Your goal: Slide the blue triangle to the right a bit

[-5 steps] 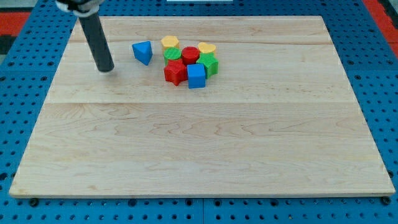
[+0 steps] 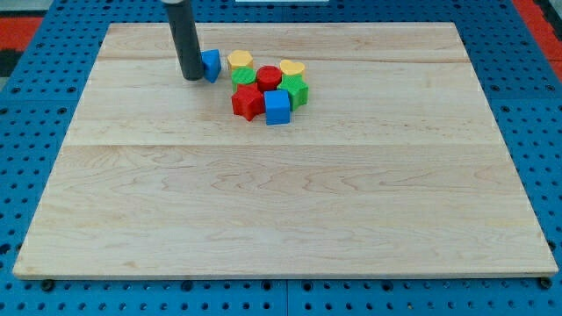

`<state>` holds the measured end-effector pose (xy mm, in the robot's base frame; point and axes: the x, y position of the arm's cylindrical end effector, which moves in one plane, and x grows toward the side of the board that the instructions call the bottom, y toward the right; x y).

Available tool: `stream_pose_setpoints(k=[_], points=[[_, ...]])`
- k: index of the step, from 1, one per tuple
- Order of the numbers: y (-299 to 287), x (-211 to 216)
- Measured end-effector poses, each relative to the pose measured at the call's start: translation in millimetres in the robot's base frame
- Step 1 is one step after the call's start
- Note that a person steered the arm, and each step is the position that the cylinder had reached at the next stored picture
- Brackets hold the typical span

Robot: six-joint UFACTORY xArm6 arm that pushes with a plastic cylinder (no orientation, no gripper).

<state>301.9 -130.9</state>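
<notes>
Blue triangle, dark rod, pale wooden board.

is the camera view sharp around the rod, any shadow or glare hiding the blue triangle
Camera view: evenly lit, no glare on the wooden board; my tip is sharp with a faint shadow; the dark rod itself, not blur, covers the left part of the blue triangle block.

Board: pale wood, visible grain, smooth matt finish. Blocks, e.g. blue triangle and red star, look like smooth plastic. Rod: dark, matt.
</notes>
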Motion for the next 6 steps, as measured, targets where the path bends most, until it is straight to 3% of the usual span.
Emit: stream_pose_setpoints(k=[1,4,6], points=[[1.3,-29.3],[77.5,-62.7],[72.1,-99.6]])
